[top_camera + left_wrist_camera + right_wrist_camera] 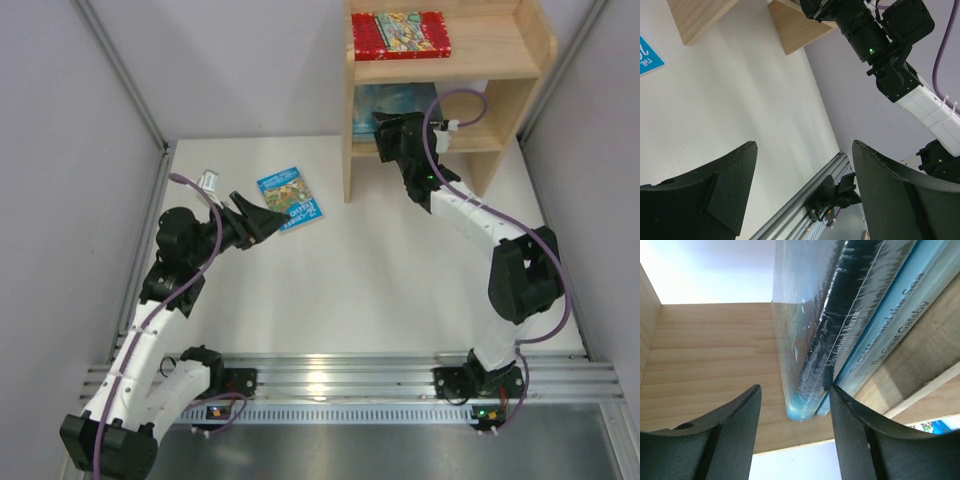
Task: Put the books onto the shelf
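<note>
Our left gripper [804,146] is wide apart, holding nothing. The blue book [290,200] just ahead looks thin and bendy; we'd pinch 1 edge.

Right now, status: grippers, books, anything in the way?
Left gripper open, beside blue book on table. Right gripper open at shelf lower tier, books lying flat there. Red book on top tier. Path clear.

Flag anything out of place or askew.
One bright blue book lies flat and skewed on the table, left of the shelf, not shelved. The red book lies flat on the top tier, and the other books lie flat below.
</note>
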You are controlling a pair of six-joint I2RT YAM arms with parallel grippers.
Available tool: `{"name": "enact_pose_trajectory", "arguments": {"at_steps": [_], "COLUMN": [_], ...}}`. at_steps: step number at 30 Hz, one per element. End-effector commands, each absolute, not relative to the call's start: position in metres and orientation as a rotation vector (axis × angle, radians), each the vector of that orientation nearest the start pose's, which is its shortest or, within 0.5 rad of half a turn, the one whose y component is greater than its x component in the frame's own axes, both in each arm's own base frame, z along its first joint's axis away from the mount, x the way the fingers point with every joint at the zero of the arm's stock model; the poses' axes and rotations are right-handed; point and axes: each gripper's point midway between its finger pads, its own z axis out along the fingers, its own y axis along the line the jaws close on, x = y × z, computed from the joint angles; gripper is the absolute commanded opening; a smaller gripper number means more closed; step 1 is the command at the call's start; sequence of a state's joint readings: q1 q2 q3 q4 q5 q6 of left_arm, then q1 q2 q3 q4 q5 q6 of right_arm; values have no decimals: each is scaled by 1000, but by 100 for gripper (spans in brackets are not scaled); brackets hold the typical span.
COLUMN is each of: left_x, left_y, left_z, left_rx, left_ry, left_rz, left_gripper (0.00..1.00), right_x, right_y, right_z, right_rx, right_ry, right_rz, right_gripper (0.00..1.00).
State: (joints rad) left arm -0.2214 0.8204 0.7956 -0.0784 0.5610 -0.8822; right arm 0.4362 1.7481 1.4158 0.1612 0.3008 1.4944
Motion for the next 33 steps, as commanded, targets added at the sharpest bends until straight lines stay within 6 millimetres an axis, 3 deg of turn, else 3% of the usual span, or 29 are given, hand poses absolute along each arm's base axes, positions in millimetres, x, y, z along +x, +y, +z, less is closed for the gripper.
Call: {"name": "enact_pose_trajectory", "arguments": {"at_steps": [1, 9, 11, 12, 14, 19, 22, 24, 27, 30, 31, 33], "left_x": [252, 251, 251, 250, 251, 256, 260, 266, 271, 279, 280, 286], "left_y": [-183, -182, -182, -182, -181, -178, -178, -178, -177, -175, -175, -176], "left_z": [325, 326, 326, 326, 326, 321, 324, 327, 319, 313, 312, 310], "left_rx": [-104, -111, -115, -118, -122, -140, -143, -133, -140, -154, -155, -162], "left_ry": [1768, 1764, 1763, 1765, 1764, 1796, 1832, 1849, 1903, 1942, 1947, 1959], "left_rz": [-1294, -1293, -1294, -1296, -1293, -1249, -1231, -1200, -1164, -1134, -1130, -1121], "left_gripper": [82, 81, 81, 81, 81, 81, 81, 81, 80, 80, 80, 79], "right_x": [499, 491, 484, 481, 471, 446, 431, 428, 421, 420, 420, 425], "right_y": [238, 242, 240, 238, 234, 231, 228, 217, 198, 176, 170, 158], "right_z": [386, 387, 384, 367, 379, 380, 381, 383, 364, 356, 350, 354], "right_rx": [1052, 1051, 1083, 1107, 1091, 1034, 884, 745, 624, 535, 526, 483], "right_ry": [1357, 1367, 1365, 1384, 1330, 1367, 1469, 1539, 1659, 1707, 1732, 1726], "right_rz": [1309, 1353, 1377, 1370, 1423, 1440, 1388, 1270, 1063, 910, 869, 804], "right_gripper": [57, 62, 70, 71, 77, 98, 98, 94, 83, 48, 16, 0]}}
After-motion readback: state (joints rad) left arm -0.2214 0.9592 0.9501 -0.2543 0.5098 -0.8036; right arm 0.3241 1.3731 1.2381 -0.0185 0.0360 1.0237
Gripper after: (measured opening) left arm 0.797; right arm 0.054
